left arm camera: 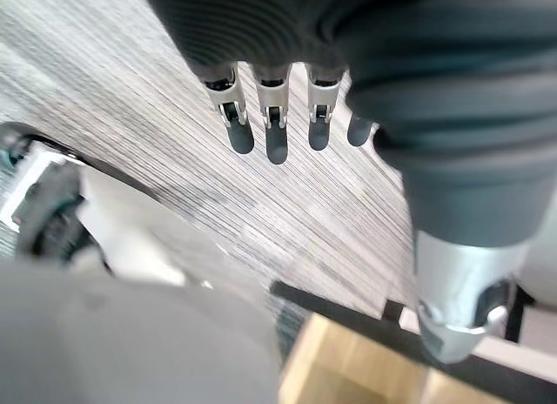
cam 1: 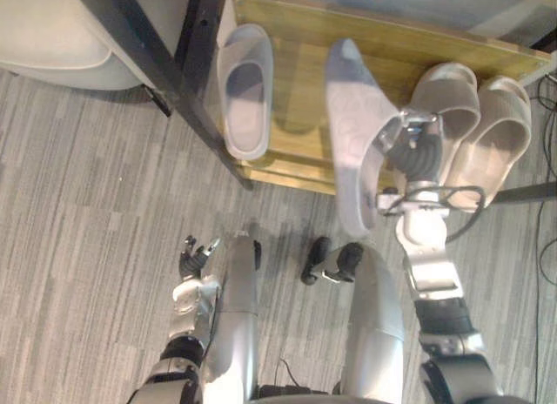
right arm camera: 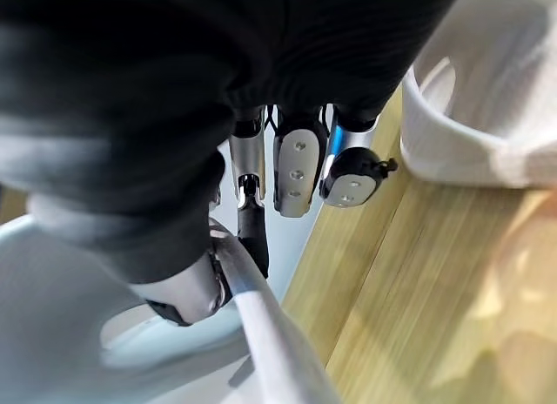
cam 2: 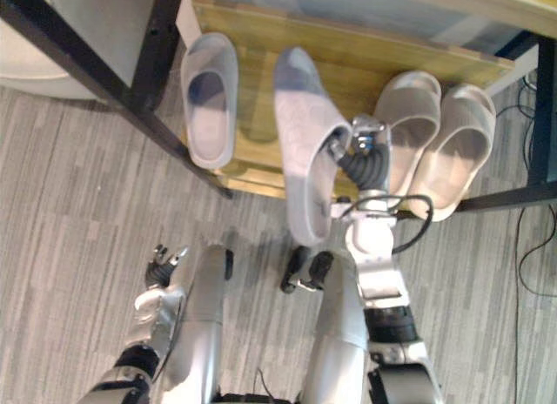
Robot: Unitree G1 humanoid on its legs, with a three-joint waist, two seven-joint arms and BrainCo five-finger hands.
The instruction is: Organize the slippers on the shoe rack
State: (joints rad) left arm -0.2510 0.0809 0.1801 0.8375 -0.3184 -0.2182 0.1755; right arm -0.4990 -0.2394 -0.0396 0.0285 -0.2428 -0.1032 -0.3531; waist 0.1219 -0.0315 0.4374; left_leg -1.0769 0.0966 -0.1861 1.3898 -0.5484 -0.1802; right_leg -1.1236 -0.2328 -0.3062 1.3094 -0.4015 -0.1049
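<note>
Grey carpet up close, and down by the robot's side hangs the left hand — fingers loose and more or less straight, nothing in them, so it looks parked out of the way for this job. Further up, the right hand has fingers and thumb curled round the strap edge of a pale blue slipper. The slipper is tilted over the front of the wooden shelf with its heel end poking out above the carpet, not lying flat as far as I can tell. My guess is it's held by the strap because that's the easiest bit to pinch, and it leaves the sole free to go down first. Its twin lies flat on the shelf to the left, just inside the black frame, and a beige pair sits side by side on the right. Between them is bare wood — presumably where this one lands, next to its twin.
</note>
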